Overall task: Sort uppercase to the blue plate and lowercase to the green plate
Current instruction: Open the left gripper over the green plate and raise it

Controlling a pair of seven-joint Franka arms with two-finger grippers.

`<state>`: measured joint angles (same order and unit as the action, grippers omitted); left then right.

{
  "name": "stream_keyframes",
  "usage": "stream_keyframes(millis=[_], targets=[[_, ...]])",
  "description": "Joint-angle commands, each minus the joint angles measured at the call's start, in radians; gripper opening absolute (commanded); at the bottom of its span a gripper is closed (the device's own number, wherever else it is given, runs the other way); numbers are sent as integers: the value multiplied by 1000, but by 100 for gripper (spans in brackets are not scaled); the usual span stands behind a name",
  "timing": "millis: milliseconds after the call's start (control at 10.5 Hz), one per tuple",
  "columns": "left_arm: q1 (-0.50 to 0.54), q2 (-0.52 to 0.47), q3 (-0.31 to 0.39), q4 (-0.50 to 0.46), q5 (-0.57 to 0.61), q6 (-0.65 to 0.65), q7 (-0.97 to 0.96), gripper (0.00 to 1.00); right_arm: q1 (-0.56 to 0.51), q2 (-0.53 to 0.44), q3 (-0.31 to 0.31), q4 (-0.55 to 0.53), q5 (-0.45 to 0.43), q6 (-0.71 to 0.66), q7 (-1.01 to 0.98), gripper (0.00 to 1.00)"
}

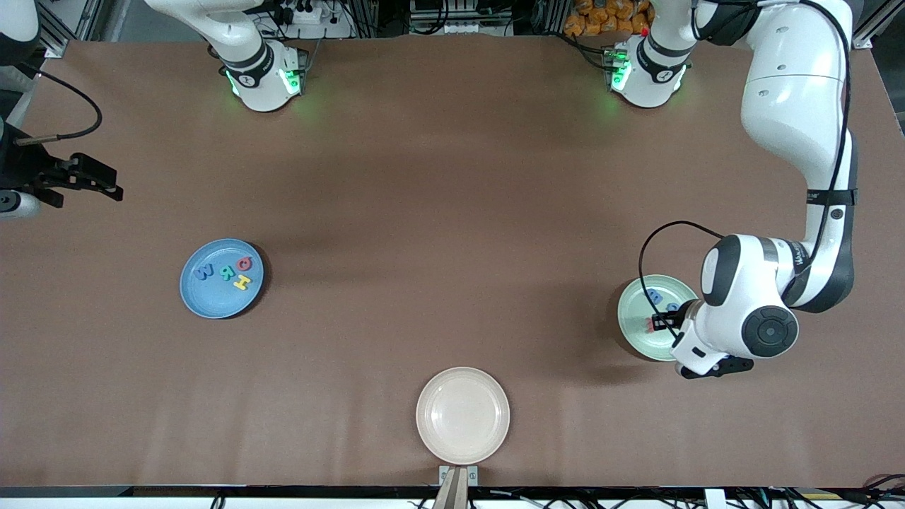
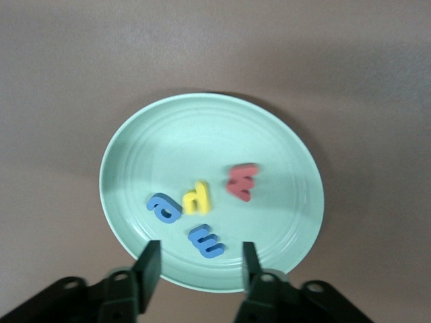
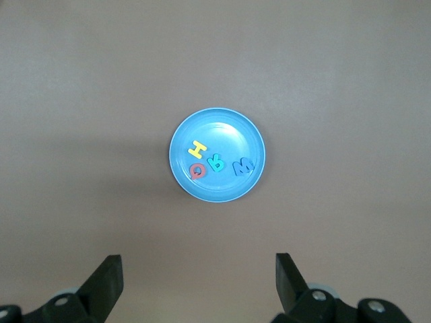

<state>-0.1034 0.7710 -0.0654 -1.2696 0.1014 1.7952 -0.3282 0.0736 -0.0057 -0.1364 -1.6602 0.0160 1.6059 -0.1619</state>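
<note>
The green plate (image 2: 195, 134) holds the lowercase letters: a blue a (image 2: 164, 208), a yellow letter (image 2: 198, 198), a red w (image 2: 242, 182) and a blue m (image 2: 206, 241). My left gripper (image 2: 201, 261) hangs open just above the plate's edge, and the blue m lies free on the plate below it. In the front view the left arm covers part of the green plate (image 1: 636, 318). The blue plate (image 1: 212, 300) carries the uppercase letters: blue W (image 1: 206, 271), teal R (image 1: 228, 272), red Q (image 1: 244, 264), yellow H (image 1: 242, 282). My right gripper (image 3: 199, 279) waits open and empty, high over the right arm's end of the table.
A cream plate (image 1: 462, 415) with nothing on it sits nearest the front camera, midway between the two coloured plates. The brown tabletop (image 1: 438, 233) stretches bare between them. The two arm bases stand along the table edge farthest from the front camera.
</note>
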Motion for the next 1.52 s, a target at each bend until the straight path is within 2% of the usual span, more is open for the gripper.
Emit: stream_keyframes(millis=[0,571,761,1427], targets=[[-12,-89,6,-8,29,-11,14,100,-6,-8,4,0,13,0,15,100],[-21,-373,-11,-8,-9,-209,110,100,-9,-8,4,2,15,3,18,100],[-6,-441,-8,-10,-101,-217,109,100,-12,-8,4,7,15,5,18,100],[-6,-628,-4,-31,-88,-373,95,100,-14,-7,4,7,16,5,18,100]])
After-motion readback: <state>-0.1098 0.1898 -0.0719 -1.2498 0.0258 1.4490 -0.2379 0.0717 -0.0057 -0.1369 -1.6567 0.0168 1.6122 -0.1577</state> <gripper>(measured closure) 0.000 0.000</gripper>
